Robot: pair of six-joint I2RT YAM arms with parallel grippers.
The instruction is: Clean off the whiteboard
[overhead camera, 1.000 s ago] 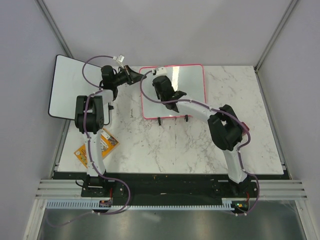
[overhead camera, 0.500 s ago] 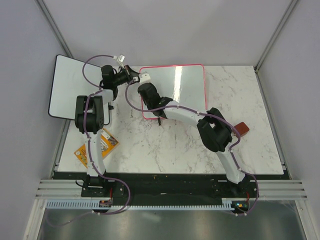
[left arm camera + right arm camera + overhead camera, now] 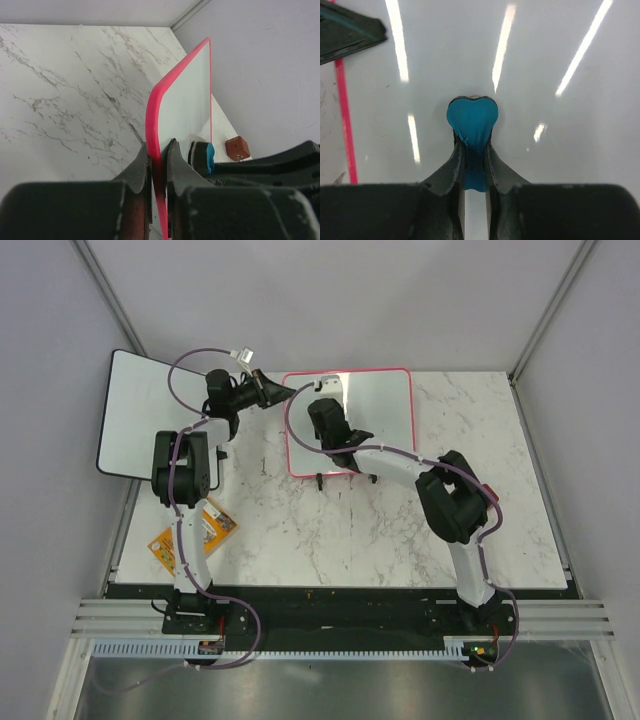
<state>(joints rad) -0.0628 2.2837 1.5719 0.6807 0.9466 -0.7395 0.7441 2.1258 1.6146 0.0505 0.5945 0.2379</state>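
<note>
The whiteboard has a pink-red rim and stands tilted on small black feet at the back middle of the table. My left gripper is shut on its upper left rim, and the pink edge runs between the jaws. My right gripper is shut on a blue eraser and presses it against the white board face near the upper left. The eraser also shows in the left wrist view. No scribbles show on the board face around the eraser.
A black-rimmed white board leans at the table's far left. An orange packet lies by the left arm. A small brown block lies on the table at the right, mostly hidden behind the right arm. Grey walls close in the back and sides.
My right gripper swept the eraser left to the board's left edge, then back right and up. The left gripper kept its hold, and the board shifted slightly.
</note>
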